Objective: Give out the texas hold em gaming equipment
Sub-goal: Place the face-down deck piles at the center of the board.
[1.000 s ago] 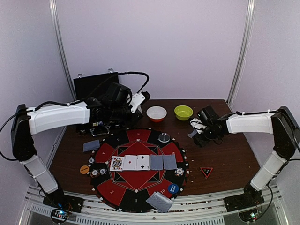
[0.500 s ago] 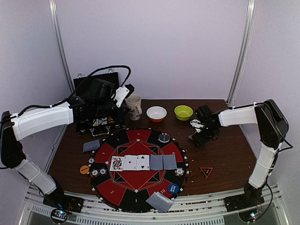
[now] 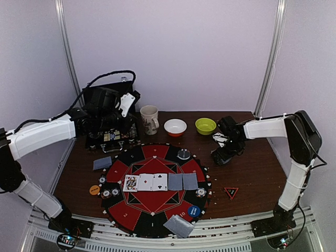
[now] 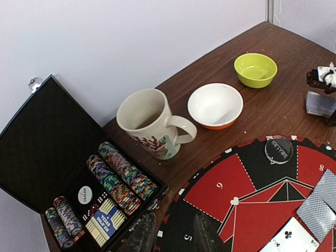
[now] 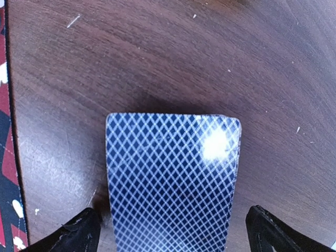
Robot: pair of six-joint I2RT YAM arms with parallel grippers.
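Observation:
A blue-grey-backed card (image 5: pixel 173 184) lies flat on the brown table, right of the mat. My right gripper (image 5: pixel 173 231) stands open over it, one finger on each side, neither touching it. High over the open chip case (image 4: pixel 118 181), my left gripper (image 4: pixel 173 233) has its fingers slightly apart and holds nothing. On the round mat (image 3: pixel 157 152) lies a row of cards (image 3: pixel 160 181), three face up and two face down. Striped chips (image 3: pixel 110 192), an orange disc (image 3: pixel 94 190), a blue disc (image 3: pixel 193 211) and a red-black triangle (image 3: pixel 231 192) lie around the mat.
A mug (image 3: pixel 149 119), a white bowl (image 3: pixel 175 126) and a green bowl (image 3: pixel 205 125) stand along the back of the table. A face-down card (image 3: pixel 102 163) lies left of the mat and a card pile (image 3: pixel 178 226) at its front edge. A clear dealer disc (image 3: pixel 184 154) sits on the mat.
My right gripper has opened wide and let go of the card, which now rests on the table. The left arm has drawn back towards the case, uncovering the mug.

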